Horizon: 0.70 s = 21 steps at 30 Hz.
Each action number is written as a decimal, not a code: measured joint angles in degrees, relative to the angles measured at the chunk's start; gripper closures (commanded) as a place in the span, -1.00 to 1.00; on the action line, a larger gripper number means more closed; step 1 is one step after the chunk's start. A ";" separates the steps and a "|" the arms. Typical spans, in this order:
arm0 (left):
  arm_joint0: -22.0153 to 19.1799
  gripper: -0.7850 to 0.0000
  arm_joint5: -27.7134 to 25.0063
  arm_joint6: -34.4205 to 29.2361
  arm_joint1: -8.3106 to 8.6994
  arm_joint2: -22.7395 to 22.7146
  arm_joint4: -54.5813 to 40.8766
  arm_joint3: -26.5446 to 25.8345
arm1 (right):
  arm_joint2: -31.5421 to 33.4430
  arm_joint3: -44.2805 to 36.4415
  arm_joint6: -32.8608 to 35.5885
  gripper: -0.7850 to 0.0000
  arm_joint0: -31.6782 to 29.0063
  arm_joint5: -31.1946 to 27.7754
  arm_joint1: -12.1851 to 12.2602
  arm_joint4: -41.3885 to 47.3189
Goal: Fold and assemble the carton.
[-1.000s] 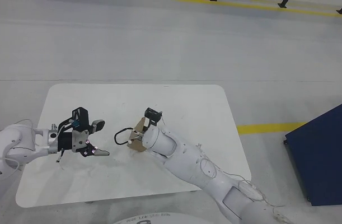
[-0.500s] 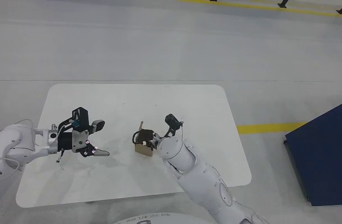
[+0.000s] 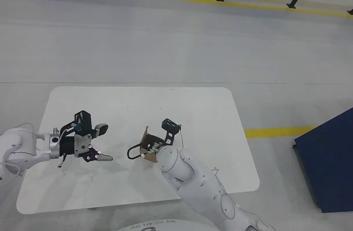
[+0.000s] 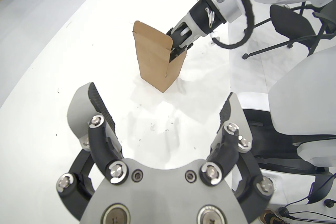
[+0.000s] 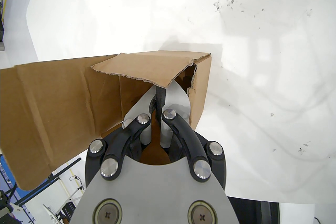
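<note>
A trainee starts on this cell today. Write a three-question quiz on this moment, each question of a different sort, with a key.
1. True or false: the left end effector is shut on the brown cardboard carton.
2. Choose one. The carton is: A) lying flat; B) standing upright on the white table; C) lifted clear of it.
3. Fill the gap: the right end effector, fingers shut, pokes into the carton's open ____.

Key: 1 false, it is open and apart from the carton; 2 B; 3 top.
</note>
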 measured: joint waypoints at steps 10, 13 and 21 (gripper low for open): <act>0.00 -1.00 0.00 0.00 0.00 0.00 0.00 0.00 | -3.36 3.92 3.49 1.00 4.69 0.05 -0.72 -0.39; 0.00 -1.00 0.00 0.00 0.00 0.00 0.00 0.00 | -3.03 7.34 6.87 1.00 7.95 0.02 -1.44 1.36; 0.00 -1.00 0.00 0.00 0.00 0.00 0.00 0.00 | -1.58 16.02 11.13 1.00 12.35 0.00 -4.21 0.63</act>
